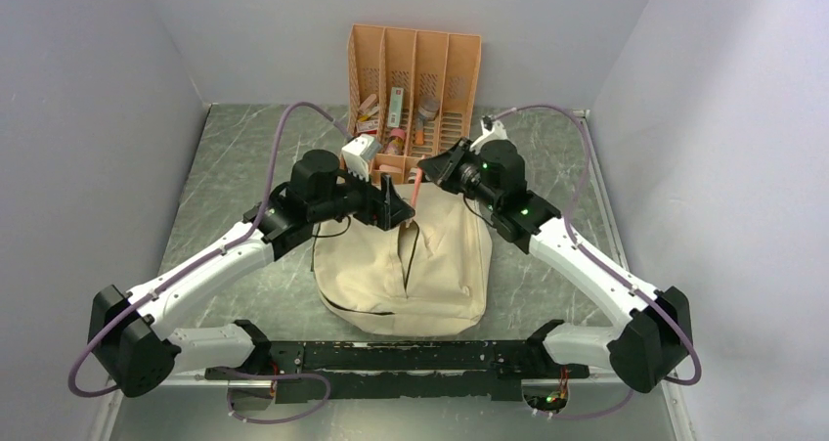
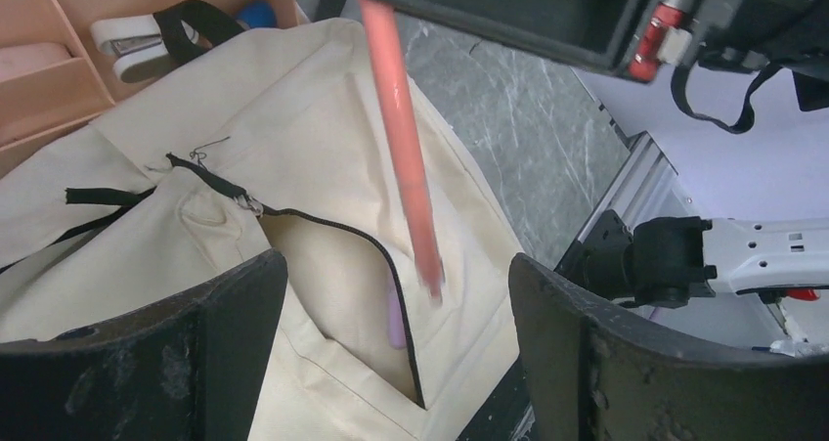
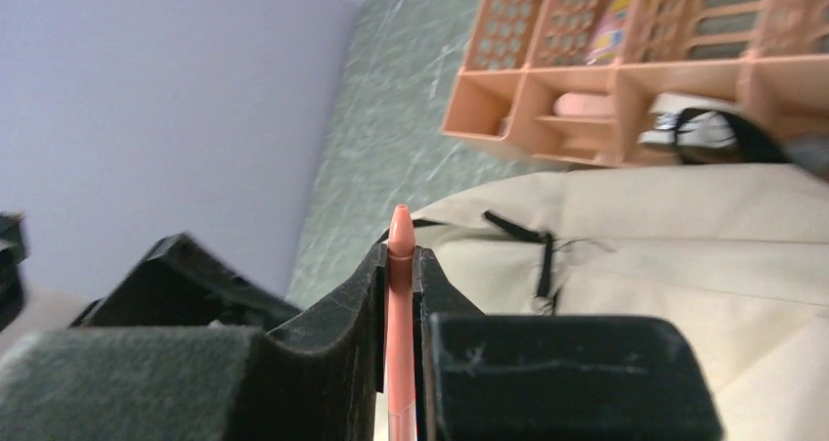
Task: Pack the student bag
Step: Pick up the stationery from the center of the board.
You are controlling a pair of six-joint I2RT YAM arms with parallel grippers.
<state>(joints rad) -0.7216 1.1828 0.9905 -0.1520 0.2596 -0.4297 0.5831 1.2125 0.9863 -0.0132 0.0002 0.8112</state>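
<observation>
Bag [image 1: 401, 275], cream fabric with black zip trim, lies flat in the middle of the marbled surface [image 1: 244, 148], between the two arms, its far end up against the front of the orange organiser [image 1: 415, 60]. A zip opening [image 2: 337, 265] gapes on the bag's upper face, and something pale lilac [image 2: 395, 319] shows inside it. The right pincer [image 3: 400, 265] is clamped on a salmon pen [image 2: 401, 128], one jaw pressed to each side of the barrel. The pen slants down from it over the opening, its lower end blurred above the slit, and whether it touches the fabric cannot be told. The left pincer [image 2: 391, 314] hangs over the bag by the far end of the opening, its fingers [image 2: 225, 333] wide apart with nothing between them. A white stapler [image 2: 127, 40] sits in a front compartment of the organiser, just beside the bag's black strap loop [image 2: 196, 16].
</observation>
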